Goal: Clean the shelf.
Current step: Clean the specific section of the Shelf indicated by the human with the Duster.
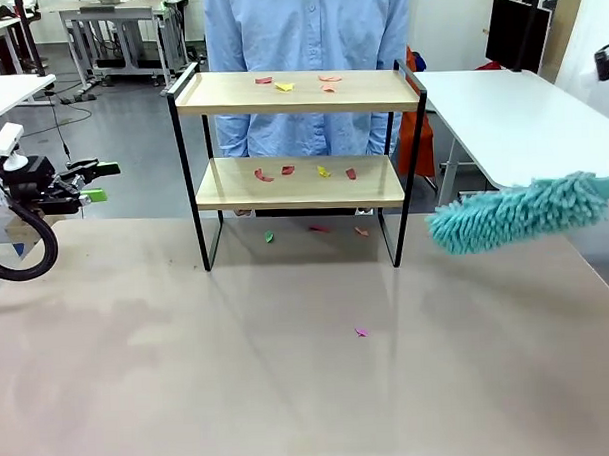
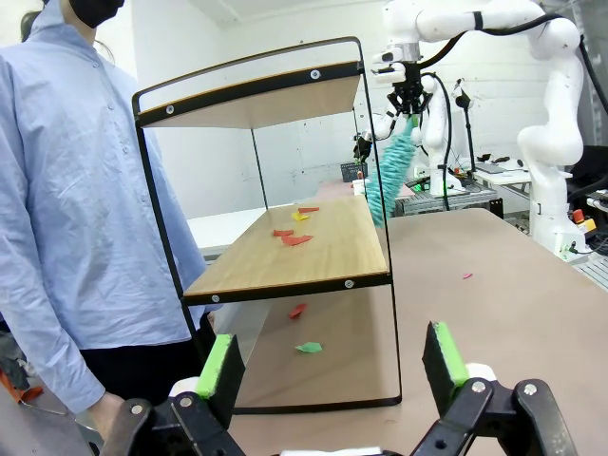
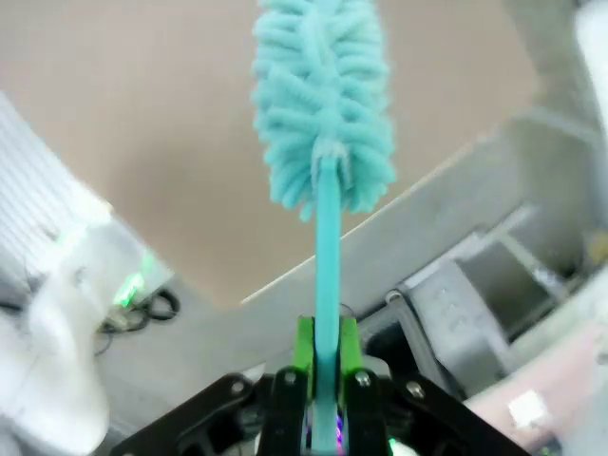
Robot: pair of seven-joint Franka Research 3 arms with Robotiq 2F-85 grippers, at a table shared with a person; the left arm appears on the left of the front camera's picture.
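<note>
The shelf (image 1: 298, 92) stands at the table's far middle, two wood boards in a black frame, also seen in the left wrist view (image 2: 313, 242). Small coloured paper scraps (image 1: 288, 171) lie on both boards and scraps (image 2: 295, 239) show on the lower one. A teal fluffy duster (image 1: 519, 212) hovers just right of the shelf's right legs. My right gripper (image 3: 323, 356) is shut on the duster's handle (image 3: 326, 247). My left gripper (image 1: 91, 182) hangs open at the left edge, fingers (image 2: 218, 366) apart with nothing between them, pointing at the shelf's end.
A person in a light blue shirt (image 1: 308, 38) stands right behind the shelf. Scraps lie on the table under the shelf (image 1: 269, 235) and one pink scrap (image 1: 361, 332) lies in front. A white table (image 1: 511, 121) sits at the right.
</note>
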